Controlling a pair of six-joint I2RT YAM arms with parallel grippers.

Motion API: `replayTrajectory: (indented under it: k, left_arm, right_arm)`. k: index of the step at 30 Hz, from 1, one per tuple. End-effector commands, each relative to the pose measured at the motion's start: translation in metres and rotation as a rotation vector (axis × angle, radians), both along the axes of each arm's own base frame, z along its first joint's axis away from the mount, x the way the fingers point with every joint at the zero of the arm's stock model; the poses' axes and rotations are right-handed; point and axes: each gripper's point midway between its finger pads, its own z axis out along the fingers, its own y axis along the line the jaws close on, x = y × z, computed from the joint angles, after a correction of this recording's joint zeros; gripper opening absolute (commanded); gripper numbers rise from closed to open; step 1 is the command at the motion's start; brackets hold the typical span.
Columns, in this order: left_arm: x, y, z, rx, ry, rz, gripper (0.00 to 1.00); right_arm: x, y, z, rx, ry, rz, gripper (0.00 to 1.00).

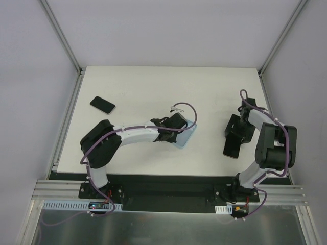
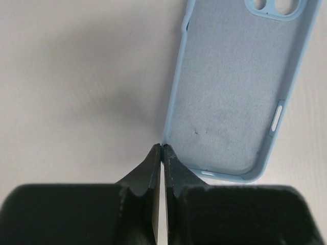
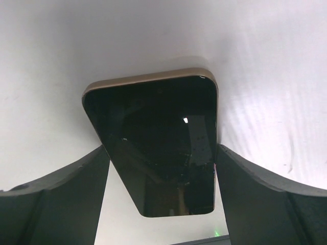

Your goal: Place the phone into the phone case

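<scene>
One gold-edged phone (image 3: 153, 143): right gripper (image 3: 162, 153) is clasping it widthwise, jaws wide.
Left gripper (image 2: 161, 151): pinching shut at phone case (image 2: 230, 102) corner, grip uncertain.
Phone case: lying leftward, well apart.

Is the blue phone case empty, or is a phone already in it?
Empty. The phone case lies open side up; the left wrist view shows its bare inner lining, with nothing inside.

Reaching rightward toward the middle with the left arm (image 1: 133, 133), forearm low and nearly level; left gripper (image 2: 161, 149) closed completely, fingertips pressed together. On the other side, folded upright over its base with the right arm (image 1: 273, 148); right gripper (image 3: 161, 153) spread wide, clamping the phone (image 3: 158, 122) by both long edges.
</scene>
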Motion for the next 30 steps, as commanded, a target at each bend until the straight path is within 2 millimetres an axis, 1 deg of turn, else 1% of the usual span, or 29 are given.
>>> replayTrajectory:
  k: [1,2,3,4,5,7,9,10,11,13,14,15,16,17,18,19,20,21,22,23,24,25,27,29,30]
  left_arm:
    - [-0.022,0.029,0.011,-0.048,0.031,0.144,0.0]
    - [-0.03,0.037,0.005,-0.065,0.064,0.187,0.0]
    - [-0.037,0.041,0.002,-0.075,0.091,0.204,0.0]
    - [-0.049,0.045,-0.006,-0.091,0.139,0.231,0.0]
    - [-0.053,0.046,-0.005,-0.107,0.156,0.244,0.0]
    - [-0.067,0.05,-0.014,-0.13,0.214,0.275,0.0]
    - [-0.073,0.044,-0.01,-0.178,0.237,0.269,0.0]
    - [-0.08,0.042,-0.011,-0.203,0.271,0.263,0.01]
    - [-0.079,0.034,-0.002,-0.256,0.262,0.249,0.09]
    - [-0.081,0.026,0.007,-0.313,0.265,0.217,0.21]
    - [-0.082,0.019,0.018,-0.354,0.266,0.184,0.27]
    - [-0.082,0.015,0.024,-0.374,0.261,0.16,0.38]
    - [-0.075,0.011,0.035,-0.384,0.229,0.121,0.42]
    - [-0.075,0.008,0.045,-0.407,0.228,0.093,0.45]
    - [-0.073,0.009,0.05,-0.415,0.223,0.089,0.5]
    - [-0.064,0.016,0.054,-0.43,0.22,0.11,0.51]
    - [-0.059,0.021,0.063,-0.463,0.22,0.119,0.52]
    - [-0.057,0.025,0.067,-0.486,0.238,0.119,0.53]
    - [-0.042,0.041,0.068,-0.49,0.219,0.151,0.57]
    - [-0.037,0.048,0.079,-0.505,0.19,0.15,0.59]
    - [-0.031,0.058,0.08,-0.491,0.171,0.162,0.61]
    - [-0.019,0.075,0.086,-0.473,0.138,0.182,0.64]
    - [-0.009,0.087,0.093,-0.457,0.11,0.199,0.65]
    - [-0.005,0.095,0.091,-0.449,0.127,0.207,0.62]
    - [-0.004,0.095,0.091,-0.454,0.132,0.206,0.6]
  right_arm:
    - [0.009,0.049,0.0,0.141,-0.023,0.111,0.64]
    - [0.008,0.056,0.001,0.136,-0.02,0.141,0.63]
    - [0.008,0.058,0.001,0.13,-0.017,0.155,0.63]
    - [0.007,0.059,0.0,0.132,-0.012,0.161,0.63]
    - [0.005,0.069,-0.001,0.13,-0.005,0.199,0.63]
    - [0.002,0.075,-0.003,0.123,0.005,0.223,0.63]
    - [0.0,0.083,-0.004,0.128,0.011,0.247,0.62]
    - [0.001,0.085,-0.004,0.135,0.006,0.253,0.62]
    - [0.001,0.09,-0.004,0.15,0.003,0.265,0.62]
    - [0.0,0.093,-0.005,0.163,0.006,0.268,0.61]
    - [-0.001,0.097,-0.005,0.174,0.01,0.276,0.61]
    - [-0.001,0.097,-0.004,0.178,0.008,0.278,0.6]
    - [-0.002,0.099,-0.004,0.181,0.012,0.285,0.6]
    - [-0.004,0.102,-0.003,0.188,0.014,0.295,0.6]
    - [-0.004,0.104,-0.002,0.191,0.009,0.302,0.59]
    - [-0.005,0.107,0.0,0.195,0.006,0.312,0.59]
    - [-0.006,0.111,0.002,0.207,0.006,0.321,0.59]
    - [-0.006,0.114,0.004,0.215,0.002,0.328,0.58]
    - [-0.008,0.119,0.007,0.221,-0.004,0.346,0.58]
    - [-0.009,0.121,0.008,0.224,-0.006,0.354,0.58]
    - [-0.01,0.123,0.01,0.22,-0.008,0.358,0.58]
    - [-0.01,0.126,0.013,0.222,-0.018,0.363,0.58]
    - [-0.009,0.13,0.014,0.234,-0.021,0.359,0.57]
    - [-0.007,0.137,0.016,0.261,-0.027,0.353,0.56]
    - [-0.005,0.14,0.017,0.271,-0.033,0.345,0.56]
